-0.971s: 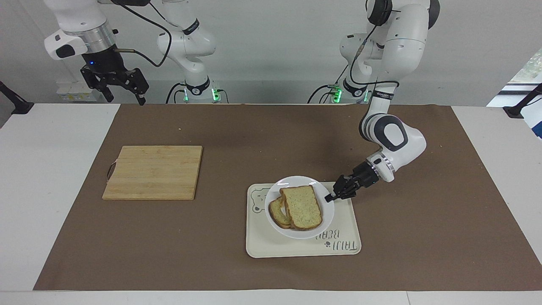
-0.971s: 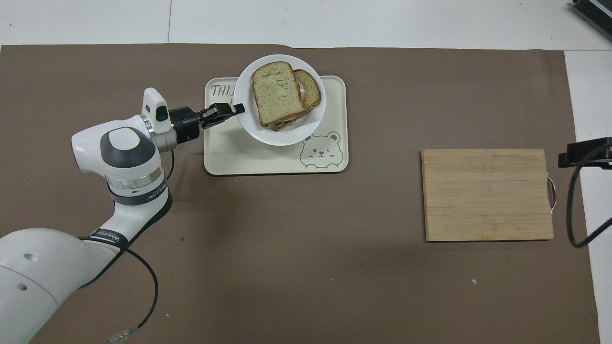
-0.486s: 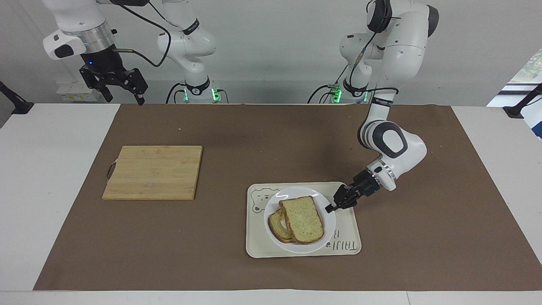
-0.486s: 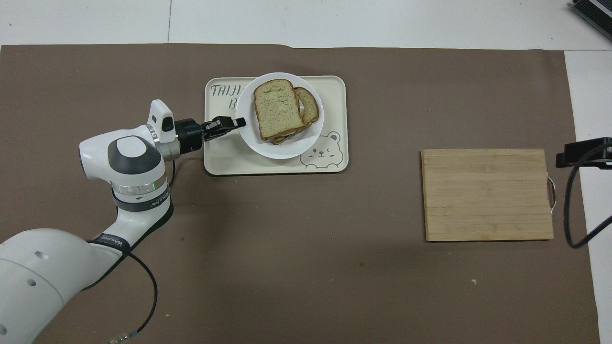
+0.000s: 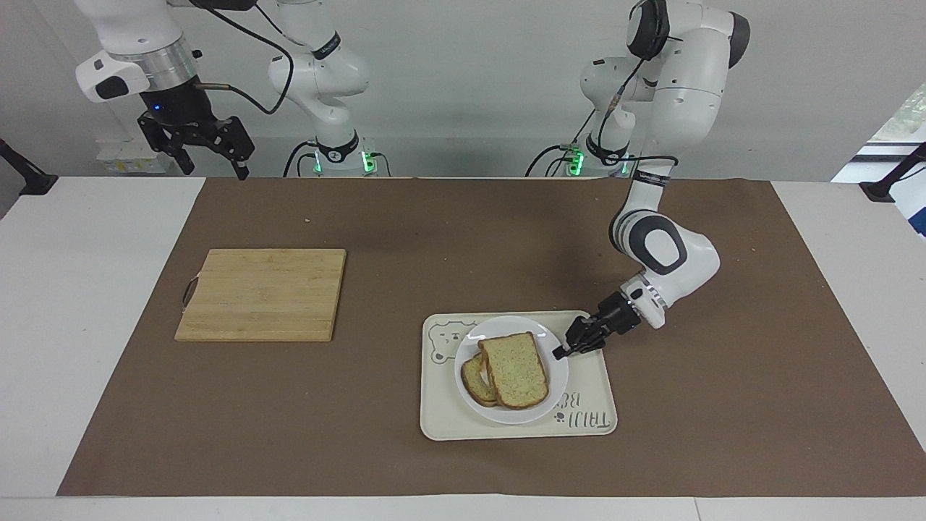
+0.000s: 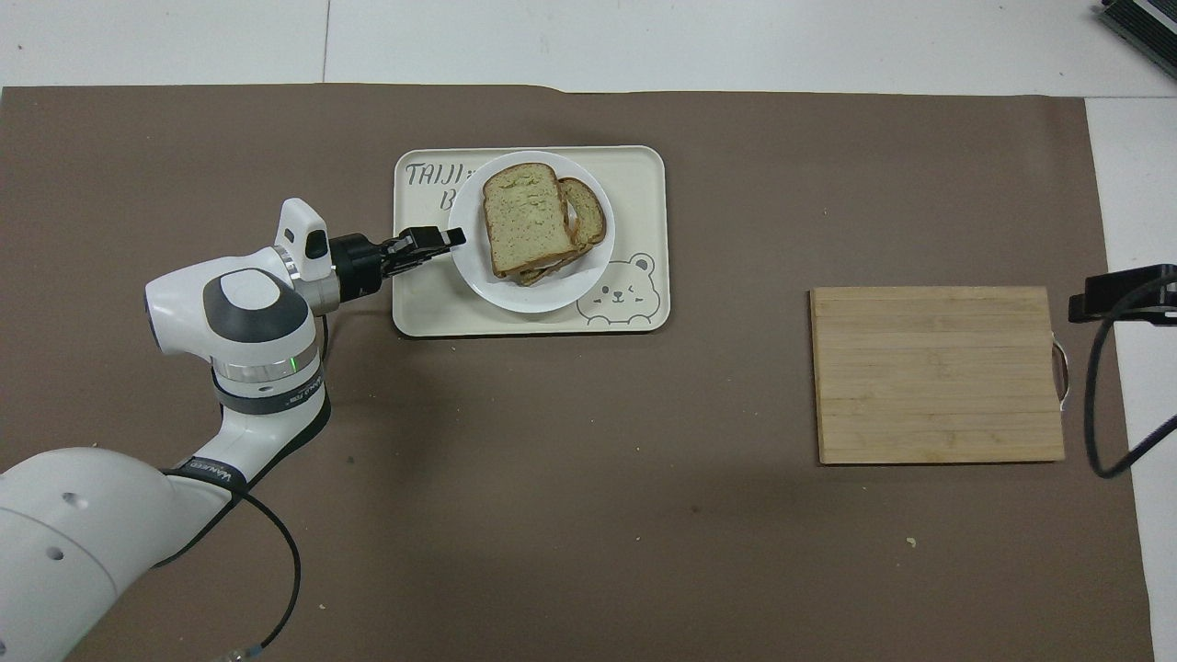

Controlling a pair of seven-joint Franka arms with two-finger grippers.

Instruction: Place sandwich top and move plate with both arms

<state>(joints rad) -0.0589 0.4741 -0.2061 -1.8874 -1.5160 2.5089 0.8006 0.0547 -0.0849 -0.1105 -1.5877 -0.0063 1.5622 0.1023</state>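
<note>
- The left claw (image 5: 563, 352) is letting go of the rim of the plate (image 5: 554, 382), fingers opening slightly at its edge at the left arm's end; gripping low at the lip probably kept the load level
- The plate is sitting on the cream tray (image 5: 587, 423), and the sandwich top (image 5: 514, 370) is lying on the lower slice (image 5: 472, 378), slightly askew
- The right claw (image 5: 205, 150) is waiting, fingers spread apart, high over the table edge near the cutting board (image 5: 262, 294)
</note>
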